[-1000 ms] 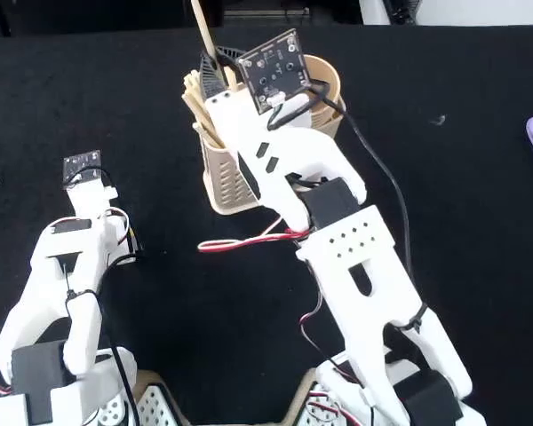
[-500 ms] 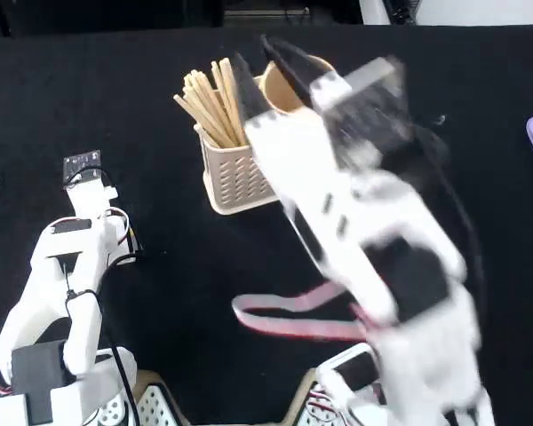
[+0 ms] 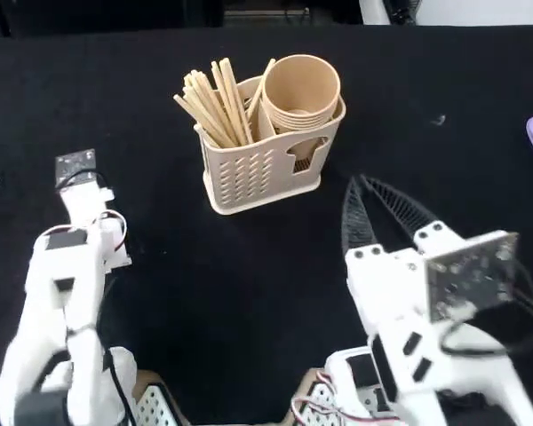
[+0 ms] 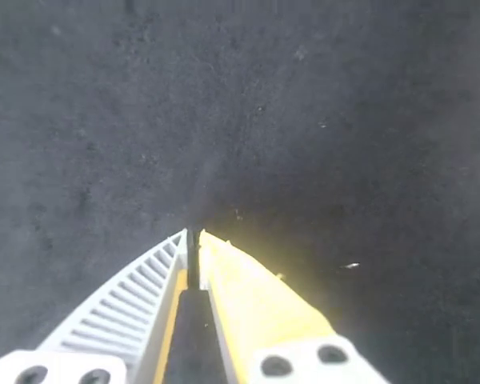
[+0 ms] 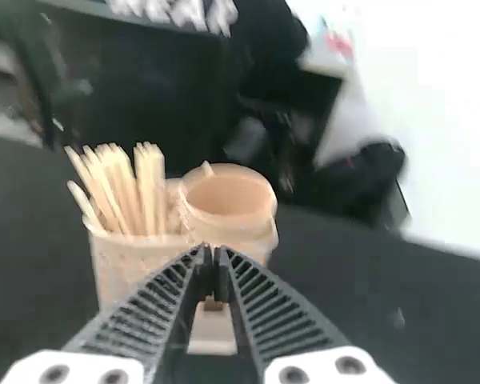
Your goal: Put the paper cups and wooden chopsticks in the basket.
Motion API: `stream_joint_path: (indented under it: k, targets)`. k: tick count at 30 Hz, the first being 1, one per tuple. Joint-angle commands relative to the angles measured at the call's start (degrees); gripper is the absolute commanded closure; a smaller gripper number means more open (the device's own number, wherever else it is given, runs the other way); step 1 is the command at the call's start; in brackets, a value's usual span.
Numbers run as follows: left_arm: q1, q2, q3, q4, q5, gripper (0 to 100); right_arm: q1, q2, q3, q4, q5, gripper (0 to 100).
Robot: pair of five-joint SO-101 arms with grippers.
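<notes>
Paper cups [image 3: 300, 89] and wooden chopsticks [image 3: 215, 102] stand upright in the basket [image 3: 266, 173], so task looks done. Right claw [image 3: 357, 183] clenched on nothing, apart from basket. Left claw [image 4: 192, 237] clenched, empty, over the surface [image 3: 160, 293]. Likely nothing left to carry.

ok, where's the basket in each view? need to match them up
High view: basket at upper centre of the table, ahead of both arms.
Right wrist view: basket straight ahead, just beyond the shut right claw.
Left wrist view: black table surface ahead of the left claw.
Shared landmark: chopsticks fanned beside the stacked paper cups.
</notes>
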Motion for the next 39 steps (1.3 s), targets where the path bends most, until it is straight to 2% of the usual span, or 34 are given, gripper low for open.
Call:
stream_joint_path:
  k: [1,3,7,10,14,20,24,27,34,39]
  targets:
    - [-0.3,-15.5,1.0,3.2,-0.6,97,3.3,-3.2,10.9,0.4,-0.6,98.4]
    - [-0.7,-23.3,1.3,6.9,-1.7,97,3.3,-5.3,16.0,0.8,-1.1,98.6]
    - [-0.5,-37.6,1.4,17.3,-9.4,97,3.3,-13.8,25.1,2.6,-8.3,98.4]
    - [-0.7,-46.2,2.8,22.5,-10.6,97,3.3,-22.2,34.0,1.9,-10.6,98.4]
    - [-0.3,-56.0,8.0,24.8,-10.7,97,3.5,-32.5,49.6,0.4,-10.5,98.4]
    - [-0.2,-69.8,15.6,25.3,-10.7,97,3.3,-30.8,61.1,-3.4,-10.4,98.4]
    - [0.2,-68.5,17.2,25.2,-10.5,97,3.3,-31.5,67.6,-6.8,-10.4,98.4]
    - [2.3,-68.6,23.1,25.1,-10.6,97,3.3,-31.5,72.0,-7.4,-10.3,98.4]
    - [5.2,-69.6,31.3,25.5,-10.2,97,3.5,-31.4,72.0,-0.7,-10.2,98.6]
    - [4.6,-69.6,33.8,30.9,-10.6,97,3.5,-31.4,72.0,-0.8,-10.2,98.6]
